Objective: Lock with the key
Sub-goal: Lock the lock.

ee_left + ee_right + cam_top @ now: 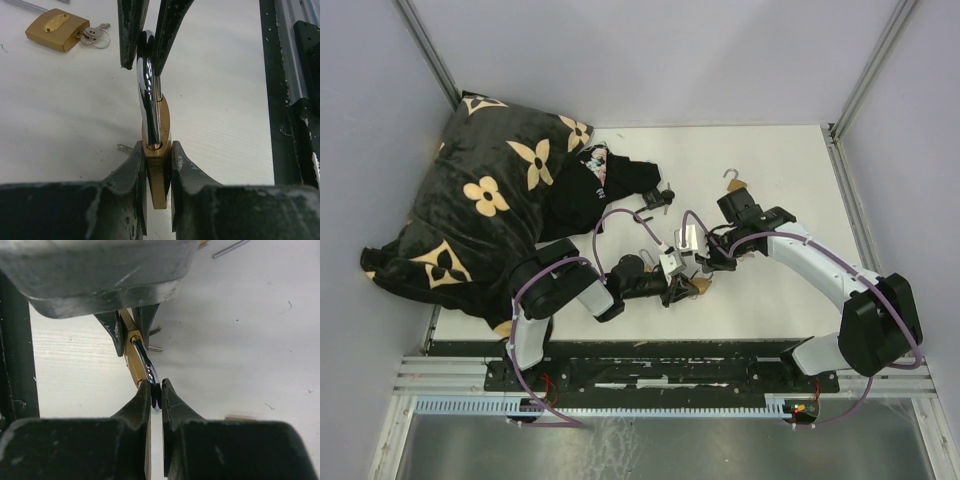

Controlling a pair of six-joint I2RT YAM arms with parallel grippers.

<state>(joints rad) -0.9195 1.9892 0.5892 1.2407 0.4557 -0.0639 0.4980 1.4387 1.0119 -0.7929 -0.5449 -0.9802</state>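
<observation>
The left hand (159, 150) is clamped on the brass body of the padlock (161, 122), one finger on each flat face. The right hand (144, 64) is pinched on the crown of its shackle (145, 85). The lock hangs between them just above the counter (790, 170), near the middle of its near edge.

To do this step well, I judge the left hand should hold the body rigid. The right hand should then press the shackle straight along its own legs, without twisting. The free leg must line up with its hole first, and I cannot tell from these views whether it does. A thin key tip (122, 147) shows beside the left hand; whether it sits in the keyhole is hidden.

At the far left corner lies a plush black cushion (485, 215) with beige flowers, soft and rumpled. A second padlock (56, 30), dull brass with rounded corners, rests flat on the counter with steel keys (95, 35) on a ring. The held body has the same matte brass. Its shackle is mirror-bright, smooth and curved, so likely slippery under a pinch. The hands' fingers are hard, black and scuffed, and the counter is white with a fine grain.
</observation>
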